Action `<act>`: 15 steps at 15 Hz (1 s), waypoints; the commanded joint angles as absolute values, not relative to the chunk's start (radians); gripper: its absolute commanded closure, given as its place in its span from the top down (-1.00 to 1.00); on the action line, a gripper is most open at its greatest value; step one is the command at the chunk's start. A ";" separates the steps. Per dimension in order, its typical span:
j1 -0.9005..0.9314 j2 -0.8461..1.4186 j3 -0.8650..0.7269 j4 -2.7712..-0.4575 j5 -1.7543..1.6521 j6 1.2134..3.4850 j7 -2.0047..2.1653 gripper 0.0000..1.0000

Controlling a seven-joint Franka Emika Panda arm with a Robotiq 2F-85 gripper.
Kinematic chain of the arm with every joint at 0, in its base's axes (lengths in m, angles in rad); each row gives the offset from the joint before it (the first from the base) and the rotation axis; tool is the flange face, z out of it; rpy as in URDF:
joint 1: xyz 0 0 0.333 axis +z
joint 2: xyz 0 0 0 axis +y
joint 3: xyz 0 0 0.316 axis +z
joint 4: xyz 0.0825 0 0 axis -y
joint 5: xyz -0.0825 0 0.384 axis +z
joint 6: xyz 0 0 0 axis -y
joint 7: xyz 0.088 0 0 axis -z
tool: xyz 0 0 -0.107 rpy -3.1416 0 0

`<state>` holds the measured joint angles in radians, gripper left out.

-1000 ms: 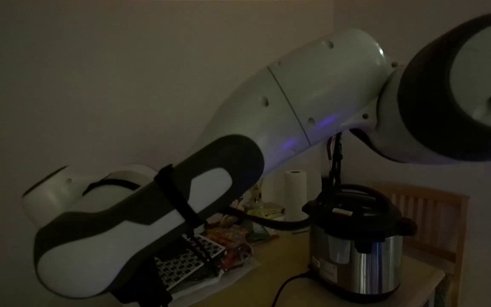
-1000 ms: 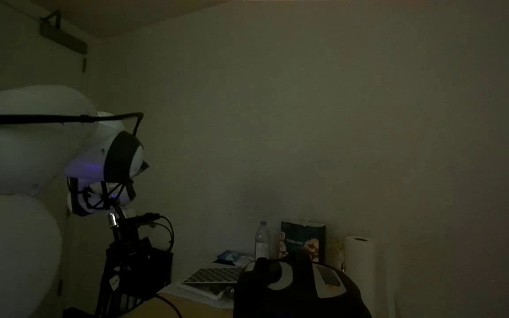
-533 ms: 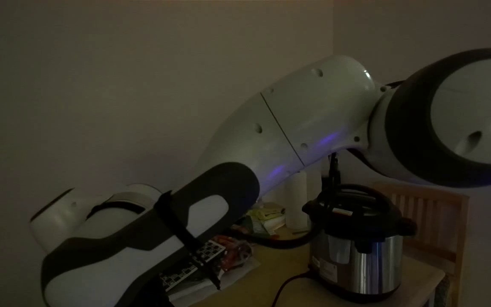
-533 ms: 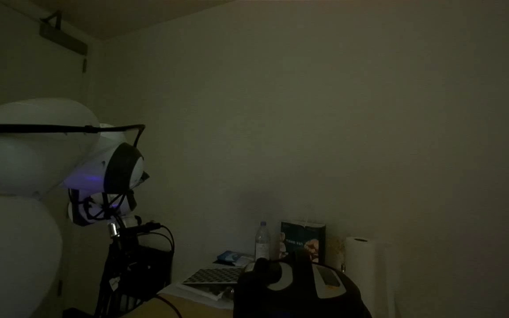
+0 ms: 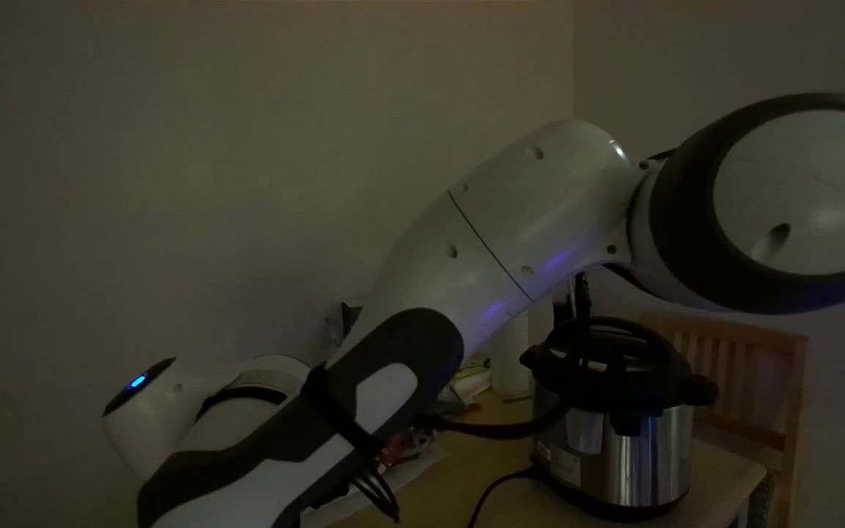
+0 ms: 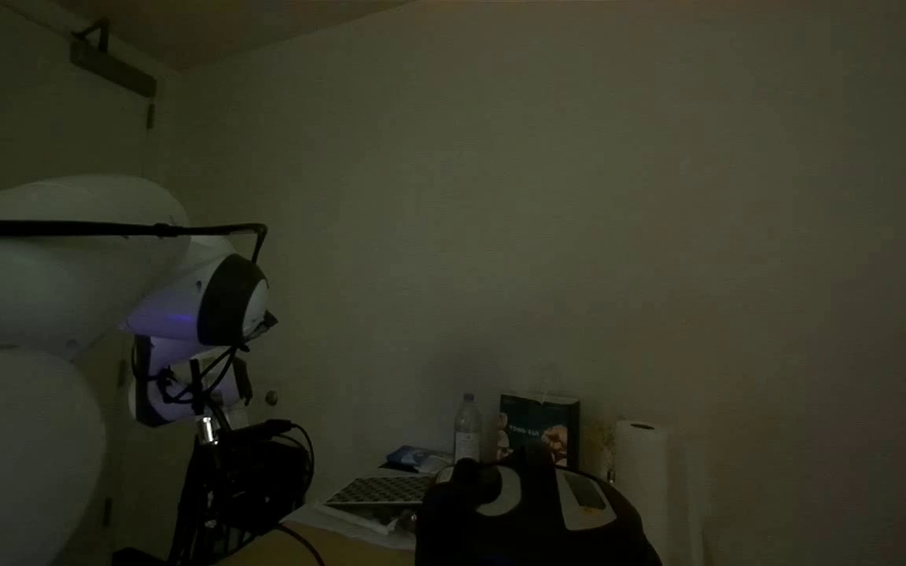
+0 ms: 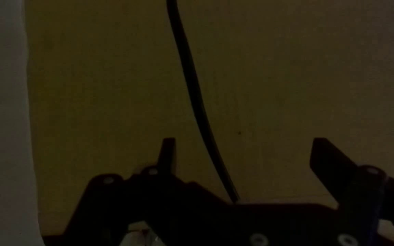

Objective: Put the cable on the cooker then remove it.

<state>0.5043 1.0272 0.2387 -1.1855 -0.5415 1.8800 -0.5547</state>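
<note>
I see the gripper (image 7: pixel 244 138), fingers (image 7: pixel 167 153) spread wide, black power cord (image 7: pixel 196 99) visible between them; the pressure cooker (image 5: pixel 635 418) sits on the desk (image 5: pixel 466 466).

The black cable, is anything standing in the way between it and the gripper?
Nothing visible does. In the wrist view the gripper is open, and the cable shows uncovered across its opening; how far apart they are, I can't tell.
</note>
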 commanded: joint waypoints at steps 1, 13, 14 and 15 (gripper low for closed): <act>0.485 0.975 0.203 -1.299 -0.576 1.931 -0.504 1.00; 0.488 1.031 0.187 -1.211 -0.549 1.928 -0.541 -0.06; 0.488 1.030 0.189 -1.210 -0.549 1.932 -0.540 -0.22; 0.487 1.029 0.191 -1.211 -0.548 1.938 -0.536 -0.33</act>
<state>0.4976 1.0320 0.1802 -1.2082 -0.5555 1.9070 -0.5309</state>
